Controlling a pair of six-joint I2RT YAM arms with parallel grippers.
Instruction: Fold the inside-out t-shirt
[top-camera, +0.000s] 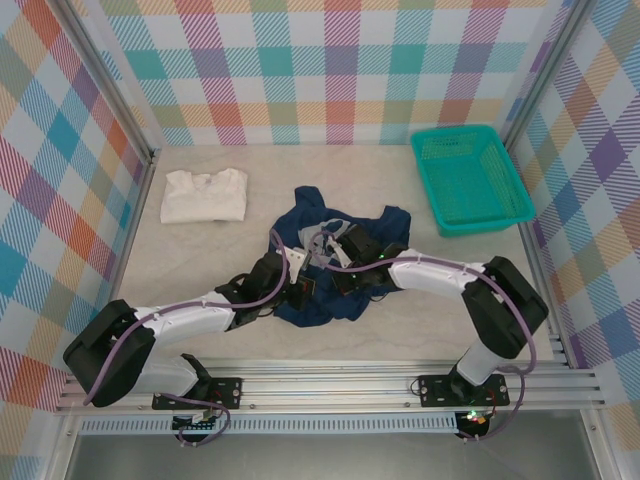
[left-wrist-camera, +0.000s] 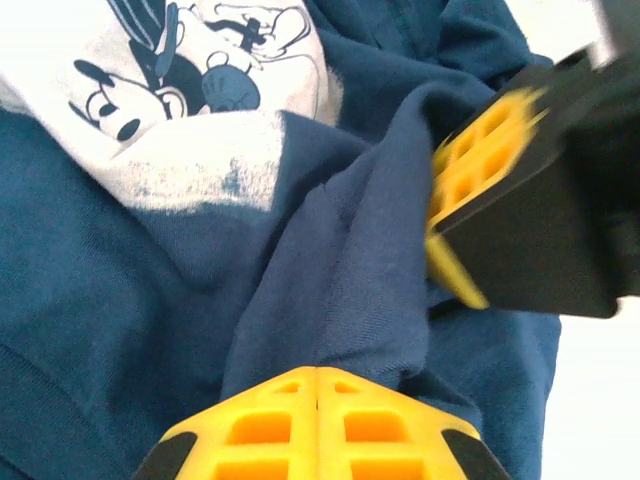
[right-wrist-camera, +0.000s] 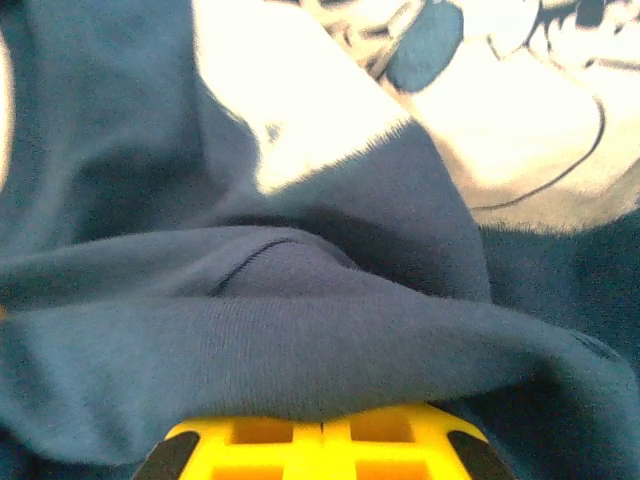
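T-shirt (top-camera: 308, 205), navy, inside-out: crumpled at middle of table (top-camera: 400, 320). Left gripper (left-wrist-camera: 318, 385): shut and empty, just above the cloth. Right gripper (right-wrist-camera: 322, 430): pinching a fold, just beside the left.

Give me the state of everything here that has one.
Navy t-shirt: crumpled in a heap, print showing.
White shirt: folded, lying flat.
Green basket: upright, empty.
Left gripper: shut, holding nothing.
Right gripper: shut on the t-shirt.
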